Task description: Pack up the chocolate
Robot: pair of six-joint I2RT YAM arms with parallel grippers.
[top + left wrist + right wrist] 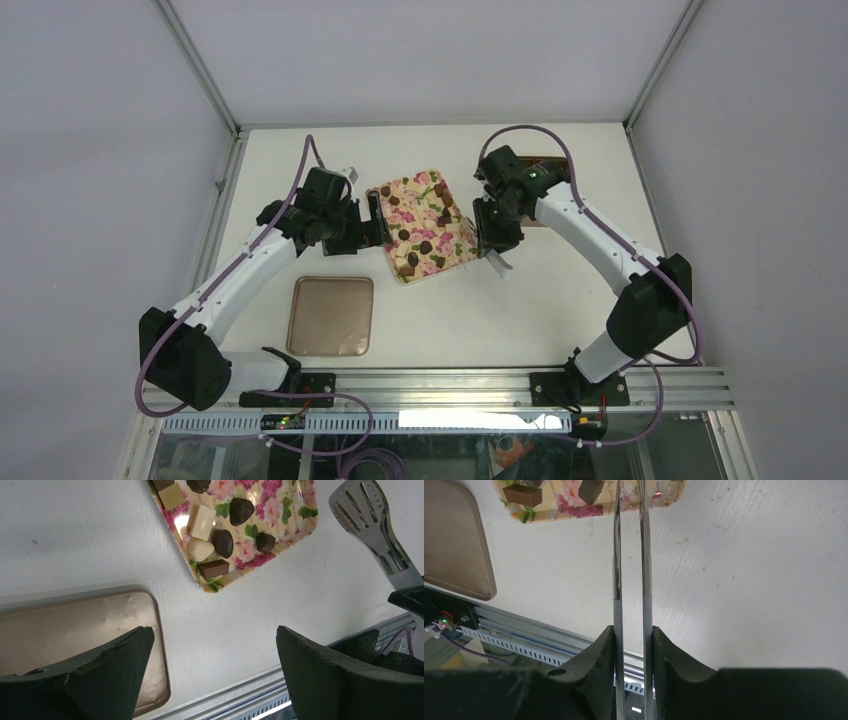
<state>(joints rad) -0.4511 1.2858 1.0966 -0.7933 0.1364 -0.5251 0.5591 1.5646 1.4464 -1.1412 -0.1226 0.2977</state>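
A: Right gripper (633, 635) is squeezing the tongs (629, 555), blades nearly together. Left gripper (212, 637) is hanging wide open, holding nothing.
B: Guessing the tongs are for small pieces: the chocolate (223, 542) is sitting on the floral tray (300, 525), top centre of frame.

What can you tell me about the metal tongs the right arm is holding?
The tongs look like shiny steel: two thin flat arms, with a paler band just ahead of where they are held. The left wrist view shows a slotted, spatula-like head. The right gripper is shut on both arms, pressing them almost parallel with a narrow gap between. They reach out over the white table toward a corner of the floral tray; their tips are cut off at the picture's edge, so contact is unclear.
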